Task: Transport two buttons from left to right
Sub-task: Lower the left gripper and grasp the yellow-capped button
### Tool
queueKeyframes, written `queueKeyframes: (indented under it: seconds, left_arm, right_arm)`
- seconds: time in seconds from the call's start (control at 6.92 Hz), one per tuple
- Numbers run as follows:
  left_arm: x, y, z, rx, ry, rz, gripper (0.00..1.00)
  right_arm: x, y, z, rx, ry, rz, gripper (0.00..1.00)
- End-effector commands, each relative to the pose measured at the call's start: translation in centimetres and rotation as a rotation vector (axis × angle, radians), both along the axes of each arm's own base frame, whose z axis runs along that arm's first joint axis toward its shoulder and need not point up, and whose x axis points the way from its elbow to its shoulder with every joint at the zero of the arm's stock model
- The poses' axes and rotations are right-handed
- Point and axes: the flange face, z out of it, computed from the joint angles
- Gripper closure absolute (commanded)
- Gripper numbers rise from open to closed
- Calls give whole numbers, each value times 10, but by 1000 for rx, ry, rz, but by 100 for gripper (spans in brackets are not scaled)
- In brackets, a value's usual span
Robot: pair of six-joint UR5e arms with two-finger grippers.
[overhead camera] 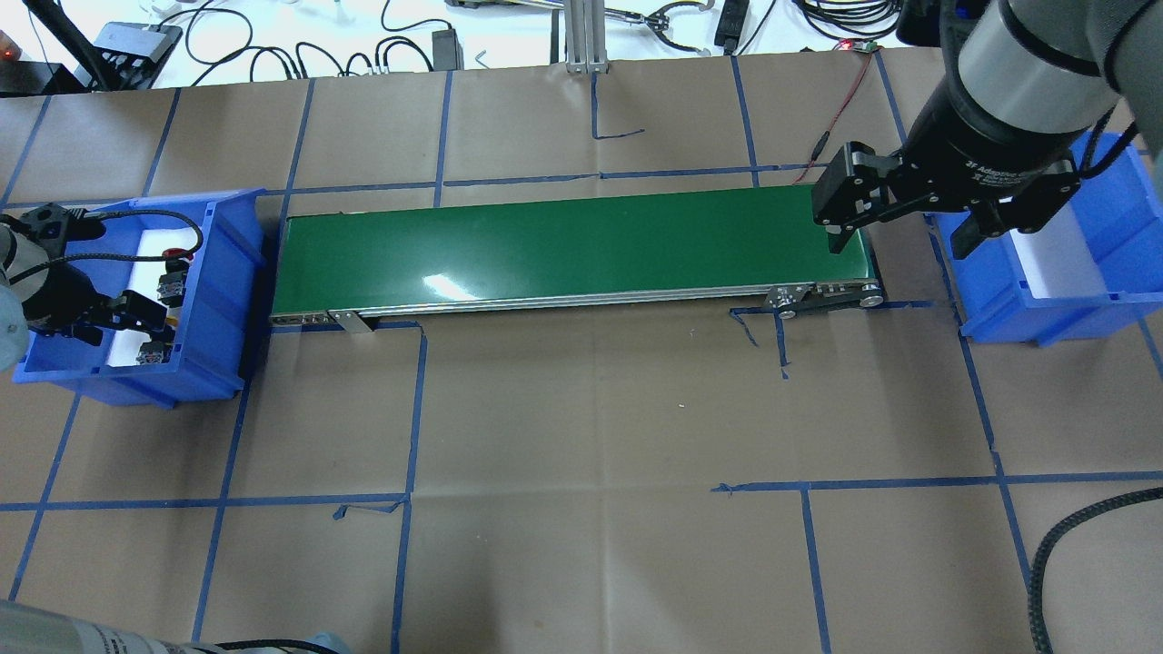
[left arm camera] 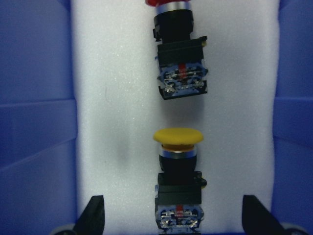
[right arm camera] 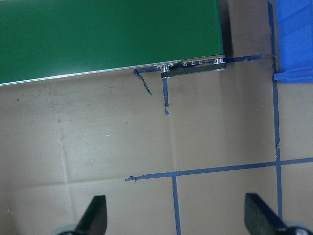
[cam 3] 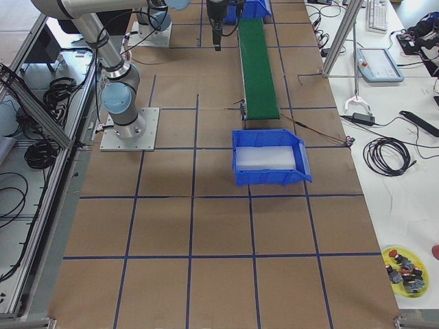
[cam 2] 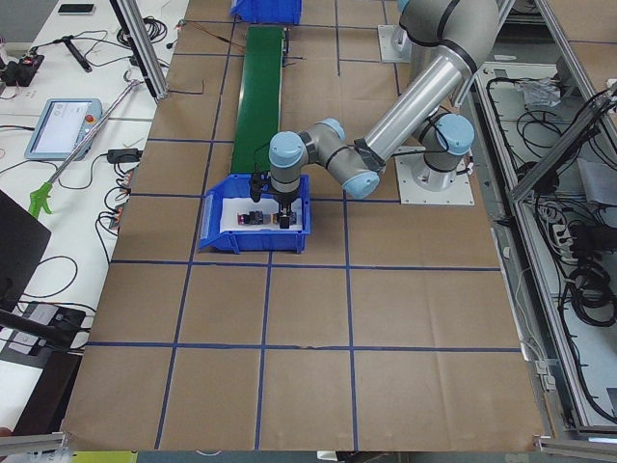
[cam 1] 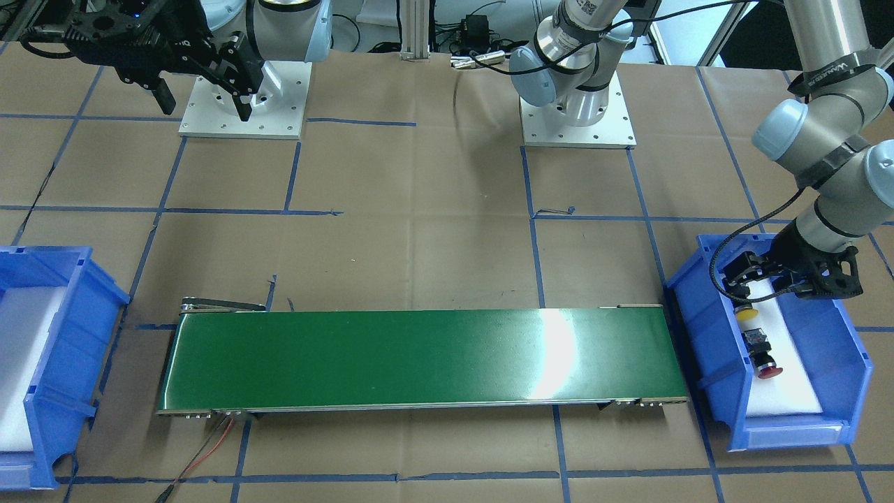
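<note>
A small push-button with a round yellow cap and a black-and-grey block body (left arm camera: 178, 181) lay on its side on the white foam pad (left arm camera: 112, 122) lining the open blue plastic bin (cam 1: 705, 335) at the left end of the brown-papered, blue-taped table (overhead camera: 581, 409). A matching button with a red cap (left arm camera: 180, 58) lay in line with it, near but apart. Both caps pointed toward the bin's end farthest from the robot. Neither button had yet left this bin.

The left gripper (cam 1: 772, 283) hung low inside the bin over the yellow button. Its jaws were spread wide and held nothing. In the wrist view one black fingertip (left arm camera: 93, 215) stood on each side of the block body, well clear of it. The wide stance probably gave room to descend without knocking the button. Closing on the squarer body rather than the rounded cap looked the surer hold.

The long green conveyor belt (cam 1: 419, 356) ran between this bin and a second blue bin with bare white foam (overhead camera: 999, 309) near the table's right end, and carried nothing. The right gripper (overhead camera: 904, 234) hovered above the bare table on the robot's side of the belt's right end, with its jaws wide and empty. It was likely stationed there to take whatever the belt delivered.
</note>
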Motion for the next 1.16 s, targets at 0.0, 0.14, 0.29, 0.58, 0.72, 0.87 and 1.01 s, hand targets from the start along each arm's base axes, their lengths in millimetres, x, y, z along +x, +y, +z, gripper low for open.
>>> queueKeyframes:
  seconds: [0.0, 0.14, 0.29, 0.58, 0.72, 0.87, 1.01]
  left_arm:
    - [-1, -4, -23, 8, 6, -5, 1]
    - [-3, -1, -29, 13, 8, -7, 1]
    - [-5, 1, -35, 8, 6, -7, 1]
    - [-9, 4, -32, 2, 6, -7, 14]
    - [-9, 4, -29, -3, 2, -8, 41]
    - [-9, 4, -28, -4, 1, -10, 58]
    - [-9, 4, -25, -9, -3, -11, 69]
  right_arm:
    - [0, 0, 1, -1, 0, -1, 0]
    - [0, 0, 0, 0, 0, 1, 0]
    - [0, 0, 0, 0, 0, -1, 0]
    - [1, 0, 0, -4, 2, 2, 0]
    - [2, 0, 0, -4, 0, 4, 0]
    - [0, 0, 0, -1, 0, 1, 0]
    - [0, -1, -1, -1, 2, 2, 0]
